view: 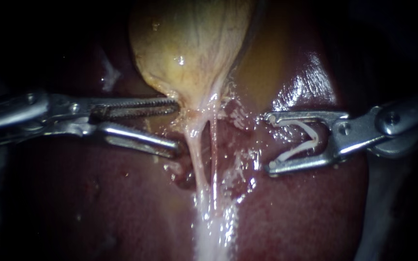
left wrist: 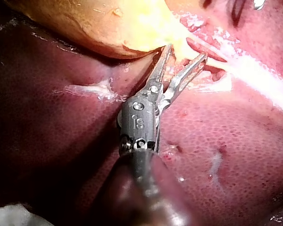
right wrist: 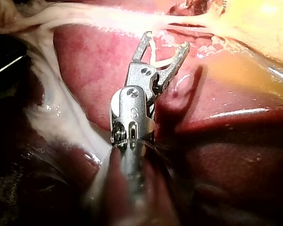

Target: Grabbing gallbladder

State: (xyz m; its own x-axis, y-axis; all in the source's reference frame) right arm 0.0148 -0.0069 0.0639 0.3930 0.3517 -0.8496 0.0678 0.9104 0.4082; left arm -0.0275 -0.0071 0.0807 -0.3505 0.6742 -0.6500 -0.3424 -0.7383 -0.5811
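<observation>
Gaping at the gallbladder [view: 189,48], the left tool [view: 177,126] grips nothing yet; the right tool [view: 268,143] clasps a clip [view: 315,137].

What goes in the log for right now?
left instrument: open beside gallbladder | right instrument: holding clip | grab: not yet

Stamped marks [left wrist: 137,123] on left instrument [left wrist: 187,51], right instrument [right wrist: 165,40] wrists; nothing else legible.

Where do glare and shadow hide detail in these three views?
Endoscope view: glare on the wet dark-red liver, corners black. Left wrist view: the yellow gallbladder is overlit near the steel left instrument. Right wrist view: shadow on the liver beside the steel right instrument holding a white clip.
</observation>
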